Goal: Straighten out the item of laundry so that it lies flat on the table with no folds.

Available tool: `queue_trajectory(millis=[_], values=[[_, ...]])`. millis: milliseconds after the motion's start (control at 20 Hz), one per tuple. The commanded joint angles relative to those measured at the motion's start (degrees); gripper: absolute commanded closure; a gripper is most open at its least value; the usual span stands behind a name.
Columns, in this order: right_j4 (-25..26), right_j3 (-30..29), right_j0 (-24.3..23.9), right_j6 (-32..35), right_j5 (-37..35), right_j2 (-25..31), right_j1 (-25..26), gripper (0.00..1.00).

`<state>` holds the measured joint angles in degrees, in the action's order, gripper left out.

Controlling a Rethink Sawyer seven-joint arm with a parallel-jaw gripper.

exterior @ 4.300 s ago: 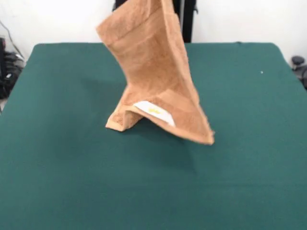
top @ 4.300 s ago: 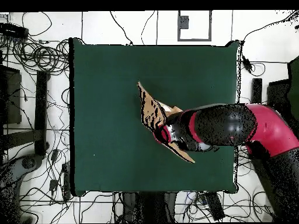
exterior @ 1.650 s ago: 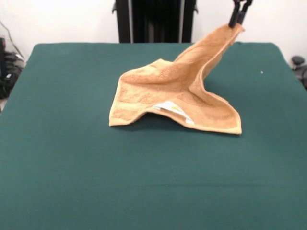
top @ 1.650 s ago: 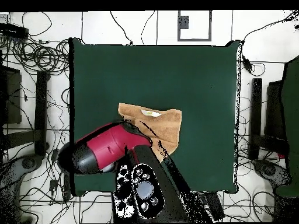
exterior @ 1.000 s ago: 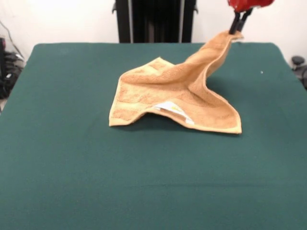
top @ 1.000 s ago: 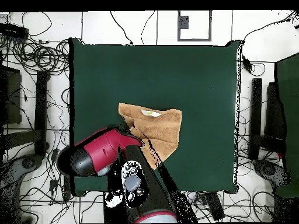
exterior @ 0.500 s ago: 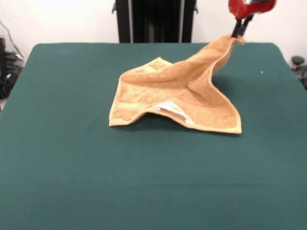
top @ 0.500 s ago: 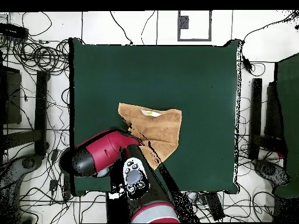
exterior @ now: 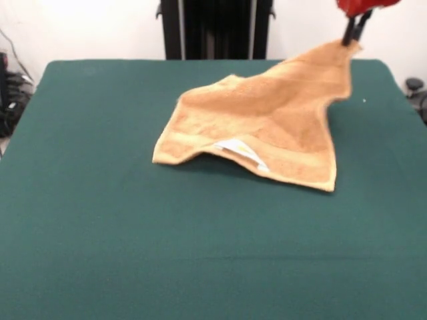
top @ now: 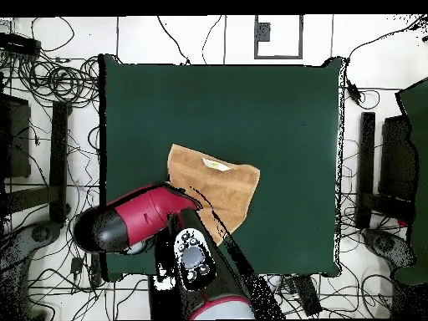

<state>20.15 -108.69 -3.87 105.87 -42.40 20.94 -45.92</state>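
Green felt covers the table [exterior: 100,253] from edge to edge, with a white wall and a dark pedestal column [exterior: 215,28] behind it. Your towel [exterior: 267,123] sits a little past the table's middle in the front view, toward the far right. Most of it rests on the felt, but one corner is pinched and held up near the table's far right edge.

The gripper [exterior: 354,30] has its two dark fingers closed tight on that raised corner; only their tips and a bit of red housing show at the top of the front view. In the overhead view the red and black arm [top: 138,219] covers the held corner, so you cannot check the grip from there.

Change over the last half second: the gripper has moved outward and slightly up, and the cloth has followed. The steep ridge that ran up to the held corner has opened into a broader, shallower slope. The near right corner has stayed pinned on the felt.

Not flat yet. The near edge is lifted in a small arch at the white label [exterior: 239,151], with shadow under it, and the near left corner curls.

Judgement: the pull is spreading the cloth, so you are well along. The remaining step is probably lowering the held corner outward; dropping it short would likely leave a fold.
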Motion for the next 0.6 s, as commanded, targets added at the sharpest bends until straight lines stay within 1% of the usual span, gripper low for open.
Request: queue_trajectory(millis=[50, 200, 350, 450, 600], values=[[-8.7, -8.74, -3.68, -4.85, 0.75, 14.26, -3.53, 1.0], [-9.91, -8.78, -5.07, -6.18, -0.63, 16.82, -2.7, 1.0], [-11.02, -8.88, -5.07, -6.31, -3.81, 18.4, -2.71, 1.0], [-9.46, -8.28, -3.72, -4.71, -4.37, 16.77, -2.44, 1.0], [-4.37, -5.08, -1.34, -2.55, -1.0, 13.2, -0.81, 1.0]])
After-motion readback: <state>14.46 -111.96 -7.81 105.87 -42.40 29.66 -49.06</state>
